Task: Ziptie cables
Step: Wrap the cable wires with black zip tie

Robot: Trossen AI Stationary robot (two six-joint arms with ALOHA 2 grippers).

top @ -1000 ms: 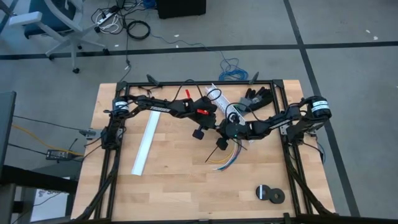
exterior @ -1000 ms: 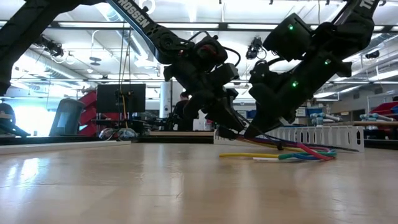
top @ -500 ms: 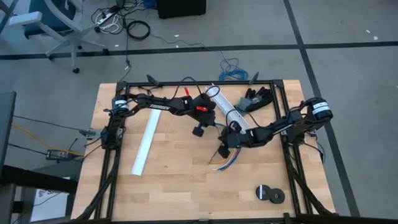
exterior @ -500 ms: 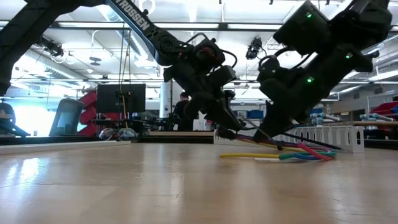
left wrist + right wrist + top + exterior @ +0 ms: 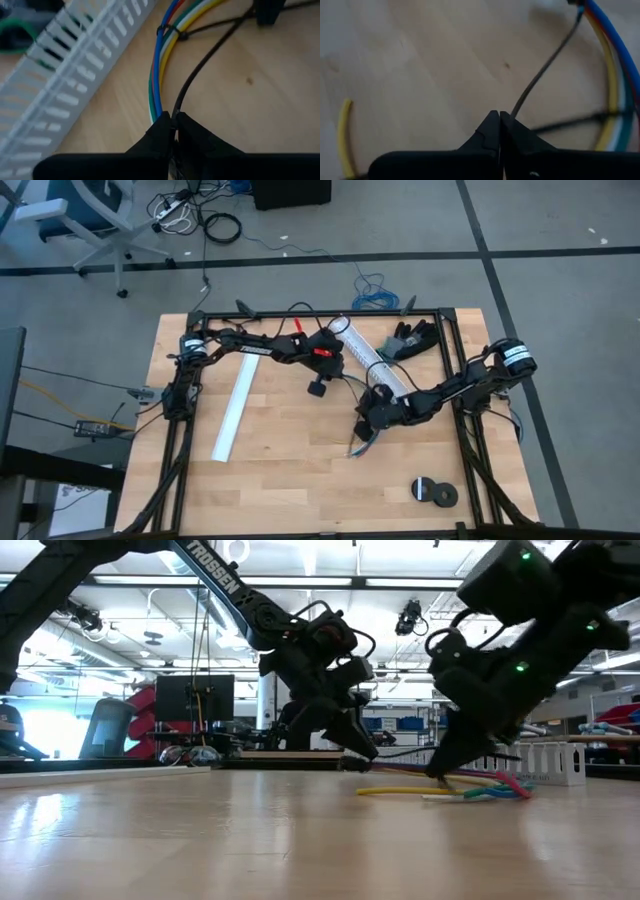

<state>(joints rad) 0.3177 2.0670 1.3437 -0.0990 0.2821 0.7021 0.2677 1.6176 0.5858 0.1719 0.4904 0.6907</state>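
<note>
Here the right gripper [image 5: 499,119] is pinched fully closed on a black ziptie [image 5: 540,80] just beside the cables [image 5: 357,442]. Only the wrist views reveal this; from above, the arms hide it. The left gripper [image 5: 172,120], also nipped together on a ziptie strand, touches the cables, with the white channel [image 5: 75,75] just beyond. Bare table [image 5: 290,480] lies in front of the cables.

We see a desk [image 5: 280,480] of pale wood, smooth with a soft sheen. The cables [image 5: 159,75] wear glossy coloured plastic sheaths. The ziptie [image 5: 200,70] is thin matt black plastic. The slotted channel [image 5: 75,75] is white plastic. Both hands look like matt black plastic.
</note>
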